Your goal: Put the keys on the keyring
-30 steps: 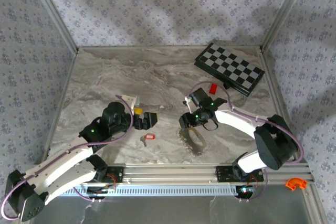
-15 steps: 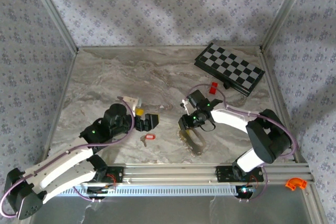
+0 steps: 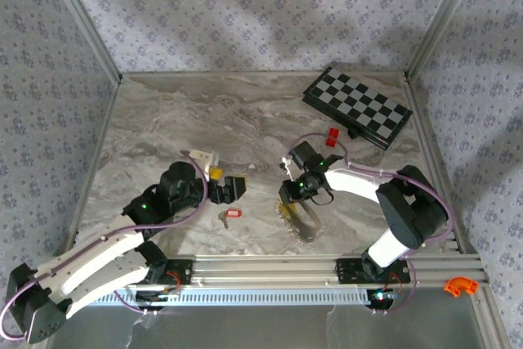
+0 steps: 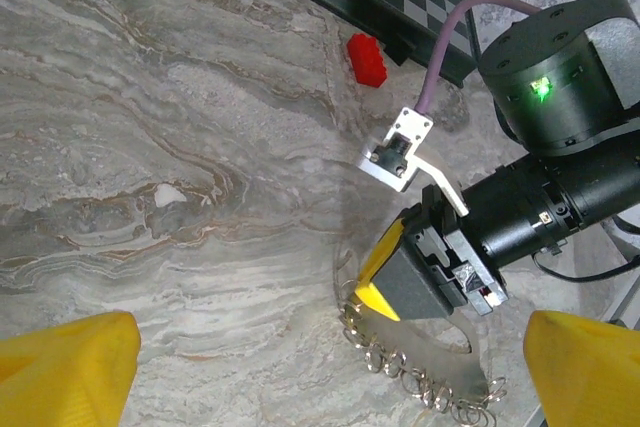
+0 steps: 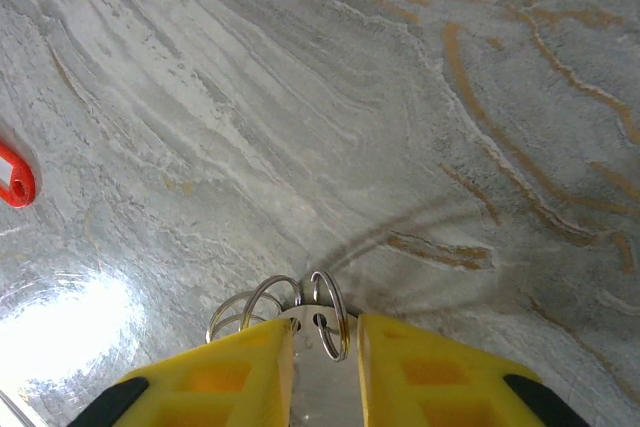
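Near centre of the grey marble-patterned tabletop (image 3: 245, 120): large oval silver keyring strung with small split rings (image 3: 307, 233) lies flat. Right gripper (image 3: 292, 202) sits on its far end; in the right wrist view the yellow fingers (image 5: 215, 382) are drawn close together, not yet pinching the ring's silver edge (image 5: 322, 312) between them. Left gripper (image 3: 225, 190) is left of it and well apart, with yellow pads (image 4: 65, 367) spread wide and nothing between them. Small key with a red plastic tag (image 3: 230, 215) lies loose on the table, just near of the left gripper and left of the keyring. Black-and-white chessboard (image 3: 357, 106) at far right; small red block (image 3: 333, 136) beside its near edge.
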Action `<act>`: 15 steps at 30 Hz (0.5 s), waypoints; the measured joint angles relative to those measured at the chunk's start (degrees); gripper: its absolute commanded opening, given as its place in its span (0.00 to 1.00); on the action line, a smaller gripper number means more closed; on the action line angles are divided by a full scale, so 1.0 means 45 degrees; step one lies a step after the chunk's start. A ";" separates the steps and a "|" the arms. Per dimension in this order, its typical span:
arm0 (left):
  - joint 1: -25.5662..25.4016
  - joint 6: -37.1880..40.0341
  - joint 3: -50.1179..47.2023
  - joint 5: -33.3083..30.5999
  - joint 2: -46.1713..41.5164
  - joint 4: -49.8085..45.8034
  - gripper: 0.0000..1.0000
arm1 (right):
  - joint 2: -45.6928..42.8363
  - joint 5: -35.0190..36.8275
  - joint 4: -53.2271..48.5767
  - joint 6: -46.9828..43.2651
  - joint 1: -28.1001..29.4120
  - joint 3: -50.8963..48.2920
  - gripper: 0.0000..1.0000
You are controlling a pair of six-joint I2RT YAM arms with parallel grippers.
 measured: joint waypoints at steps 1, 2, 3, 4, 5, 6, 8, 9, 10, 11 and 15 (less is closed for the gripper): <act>0.0000 0.0024 0.0000 -0.0010 -0.0053 -0.0010 0.97 | 0.0000 0.0000 0.0000 -0.0015 0.0000 0.0000 0.21; 0.0000 0.0034 0.0000 -0.0044 -0.0102 -0.0010 0.97 | 0.0000 0.0000 0.0000 -0.0039 0.0000 0.0000 0.21; 0.0000 0.0039 0.0000 -0.0073 -0.0170 -0.0010 0.97 | 0.0000 0.0000 0.0000 -0.0053 0.0000 0.0000 0.20; 0.0000 0.0039 0.0000 -0.0092 -0.0209 -0.0015 0.97 | 0.0000 0.0000 0.0000 -0.0078 0.0010 0.0000 0.20; 0.0000 0.0039 0.0000 -0.0107 -0.0248 -0.0019 0.97 | 0.0000 -0.0005 -0.0010 -0.0087 0.0015 0.0000 0.19; 0.0000 0.0039 0.0000 -0.0141 -0.0272 -0.0034 0.97 | 0.0000 -0.0010 -0.0005 -0.0092 0.0024 0.0000 0.18; 0.0000 0.0039 0.0000 -0.0194 -0.0272 -0.0039 0.97 | 0.0000 -0.0034 -0.0005 -0.0097 0.0039 0.0000 0.18; 0.0000 0.0039 0.0000 -0.0209 -0.0272 -0.0058 0.97 | 0.0000 -0.0029 -0.0005 -0.0102 0.0049 0.0000 0.17; 0.0000 0.0039 0.0000 -0.0238 -0.0272 -0.0073 0.97 | 0.0000 -0.0029 -0.0010 -0.0131 0.0058 0.0000 0.17; 0.0000 0.0039 0.0000 -0.0253 -0.0272 -0.0087 0.97 | 0.0000 -0.0029 -0.0010 -0.0141 0.0058 0.0000 0.16; 0.0000 0.0039 0.0000 -0.0282 -0.0272 -0.0151 0.97 | 0.0000 -0.0029 -0.0010 -0.0189 0.0058 0.0000 0.13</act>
